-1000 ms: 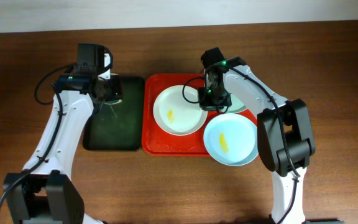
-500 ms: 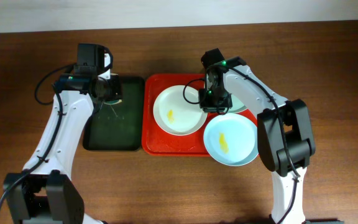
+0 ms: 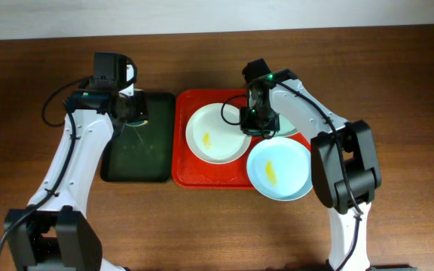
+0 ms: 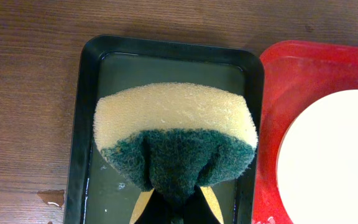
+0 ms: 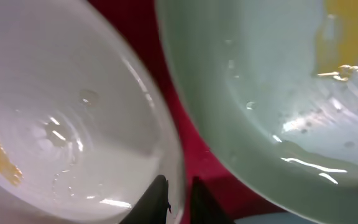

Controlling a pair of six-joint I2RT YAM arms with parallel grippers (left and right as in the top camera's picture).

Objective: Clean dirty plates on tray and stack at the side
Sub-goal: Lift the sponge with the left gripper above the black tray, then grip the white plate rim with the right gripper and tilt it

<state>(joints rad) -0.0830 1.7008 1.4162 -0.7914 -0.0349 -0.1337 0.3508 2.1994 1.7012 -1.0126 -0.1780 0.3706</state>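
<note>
A white plate [image 3: 217,133] with a yellow smear lies on the red tray [image 3: 183,169]. My right gripper [image 3: 250,125] is partly open around the white plate's right rim [image 5: 169,155], one finger inside and one outside. A pale blue-green plate [image 3: 279,168] with a yellow smear overhangs the tray's front right corner. Another pale plate [image 3: 290,126] lies partly hidden under the right arm, and shows large in the right wrist view [image 5: 278,81]. My left gripper [image 4: 176,210] is shut on a yellow and green sponge [image 4: 176,124], held over the dark green tray [image 4: 86,93].
The dark green tray [image 3: 138,154] sits directly left of the red tray, nearly touching it. Brown wooden table [image 3: 398,90] surrounds both trays. A pale wall edge runs along the far side of the table.
My right gripper's jaws have closed a little further on the white plate's rim. Both arms and all plates stay where they were.
</note>
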